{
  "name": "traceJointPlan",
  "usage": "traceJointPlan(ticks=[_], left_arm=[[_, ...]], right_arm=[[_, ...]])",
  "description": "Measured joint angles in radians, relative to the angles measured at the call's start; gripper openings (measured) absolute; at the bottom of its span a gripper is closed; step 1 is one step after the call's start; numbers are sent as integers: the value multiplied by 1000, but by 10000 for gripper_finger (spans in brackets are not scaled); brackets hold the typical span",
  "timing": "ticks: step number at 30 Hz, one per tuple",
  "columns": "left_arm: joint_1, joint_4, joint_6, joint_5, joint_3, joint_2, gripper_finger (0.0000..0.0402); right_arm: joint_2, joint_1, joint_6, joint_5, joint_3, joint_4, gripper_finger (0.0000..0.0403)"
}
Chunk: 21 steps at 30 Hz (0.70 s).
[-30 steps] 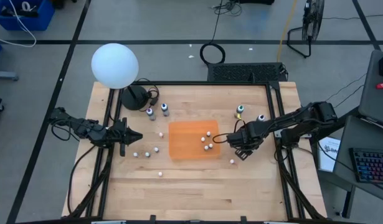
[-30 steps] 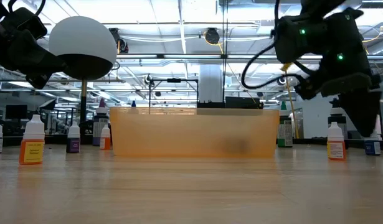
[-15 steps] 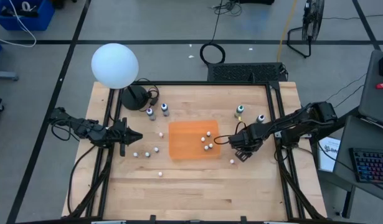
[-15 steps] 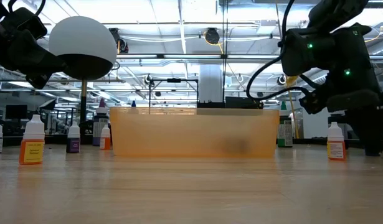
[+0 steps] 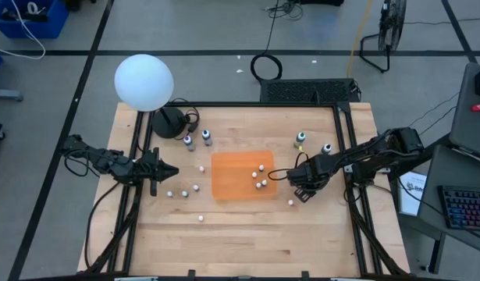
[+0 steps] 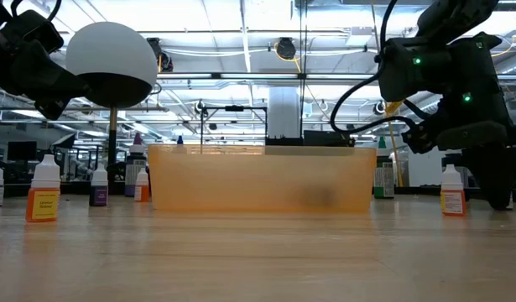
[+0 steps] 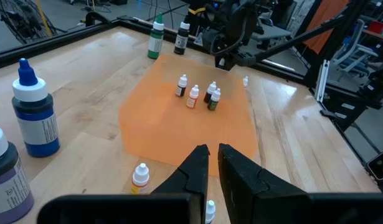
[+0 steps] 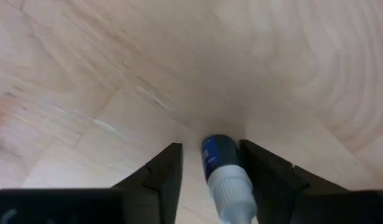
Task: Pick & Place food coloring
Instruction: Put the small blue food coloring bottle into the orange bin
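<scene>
The food coloring is spread over the table. Several tiny white-capped bottles (image 5: 261, 178) stand on the orange mat (image 5: 242, 175), and others (image 5: 183, 191) stand on the wood left of it. Taller ones stand at the far side (image 5: 188, 141) (image 5: 300, 139). My right gripper (image 5: 296, 193) is open and low at the mat's near right corner. Its fingers (image 8: 165, 169) stand on either side of an upright blue-labelled bottle (image 8: 220, 163) on the table. My left gripper (image 5: 171, 170) is shut and waits left of the mat.
A white globe lamp (image 5: 144, 82) on a dark base (image 5: 168, 122) stands at the far left corner. Black frame rails (image 5: 345, 156) run along the table's sides. A taller blue bottle (image 7: 34, 118) stands near my left arm. Bare wood lies along the near edge.
My right gripper has come down toward the table, ending over the blue-labelled bottle beside the mat. For the last half second it has been creeping down and closing. No bottle has moved.
</scene>
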Motion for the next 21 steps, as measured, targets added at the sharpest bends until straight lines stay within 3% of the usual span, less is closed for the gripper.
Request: traceJointPlan(ticks=[7, 14, 21], left_arm=[[0, 0, 0, 0, 0, 0, 42], [0, 0, 0, 0, 0, 0, 42], [0, 0, 0, 0, 0, 0, 42]], right_arm=[[0, 0, -21, 19, -19, 18, 57], [1, 2, -92, 62, -12, 61, 57], [6, 14, -148, 180, 76, 102, 57]])
